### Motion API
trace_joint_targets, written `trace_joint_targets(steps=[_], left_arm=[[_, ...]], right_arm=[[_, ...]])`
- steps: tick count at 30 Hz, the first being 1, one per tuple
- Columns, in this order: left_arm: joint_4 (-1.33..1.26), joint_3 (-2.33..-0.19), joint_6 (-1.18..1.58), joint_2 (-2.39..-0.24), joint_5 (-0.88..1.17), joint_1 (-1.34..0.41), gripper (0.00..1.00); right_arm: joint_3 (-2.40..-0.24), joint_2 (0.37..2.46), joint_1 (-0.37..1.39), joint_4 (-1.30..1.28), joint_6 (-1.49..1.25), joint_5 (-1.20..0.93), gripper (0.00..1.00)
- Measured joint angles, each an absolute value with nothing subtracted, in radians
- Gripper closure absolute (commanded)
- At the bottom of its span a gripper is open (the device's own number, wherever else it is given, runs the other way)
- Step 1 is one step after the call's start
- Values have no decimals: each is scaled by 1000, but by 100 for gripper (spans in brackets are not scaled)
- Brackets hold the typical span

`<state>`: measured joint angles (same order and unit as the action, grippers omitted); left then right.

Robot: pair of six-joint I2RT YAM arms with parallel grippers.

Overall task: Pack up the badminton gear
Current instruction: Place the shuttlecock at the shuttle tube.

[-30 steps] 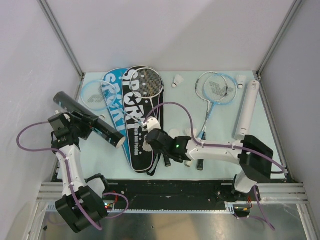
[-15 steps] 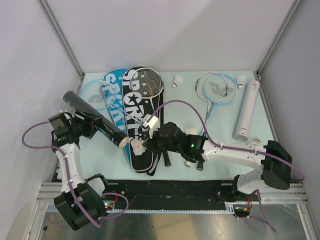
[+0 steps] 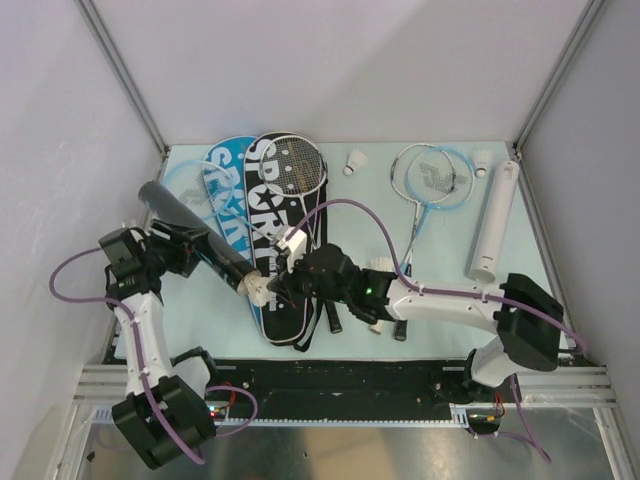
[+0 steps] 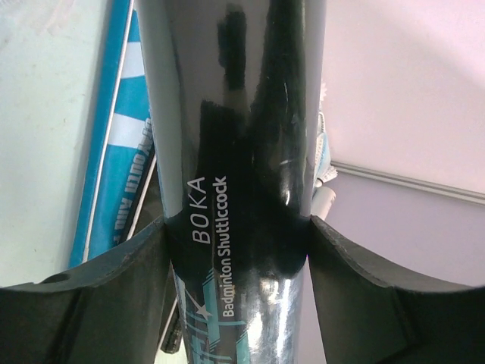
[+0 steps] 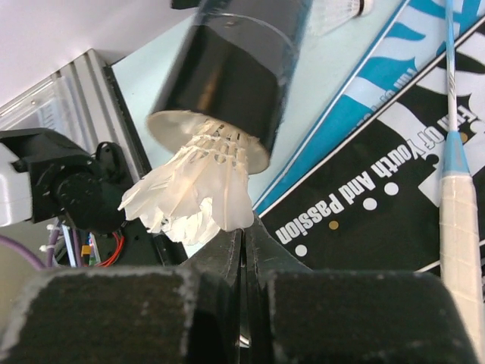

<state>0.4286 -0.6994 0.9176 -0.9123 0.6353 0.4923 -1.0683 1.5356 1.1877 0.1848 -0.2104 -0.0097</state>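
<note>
A glossy black tube printed "BOKA Badminton Shuttlecock" slants over the table's left side, with my left gripper clamped round its middle. Its open mouth points toward my right gripper. That gripper is shut on the feather edge of a white shuttlecock, whose head sits inside the mouth with the feathers sticking out. The black SPORT cover and the blue one lie beneath.
A racket head lies on the black cover, a light-blue racket's white handle near my right gripper. Another racket and a white tube lie to the right. Loose shuttlecocks rest at the back. Walls close both sides.
My right gripper has swung left and brought the shuttlecock to the tube's mouth. The left arm has shifted the black tube rightward to meet it.
</note>
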Motion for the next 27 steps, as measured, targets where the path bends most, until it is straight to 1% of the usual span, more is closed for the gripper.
trace_joint_targets(steps=[8,15,27], left_arm=[[428,-655,974,-851,634,490,44],[420,-603,1059,-786,628,487,44],[373,-545,1191,-647,537,484,45]], right_arm=[[-1074,1603,1184,227,-266,35,100],[-1081,1631,1189,311,-350,138,100],[-1110,1744,1193,468,-462,300,100]])
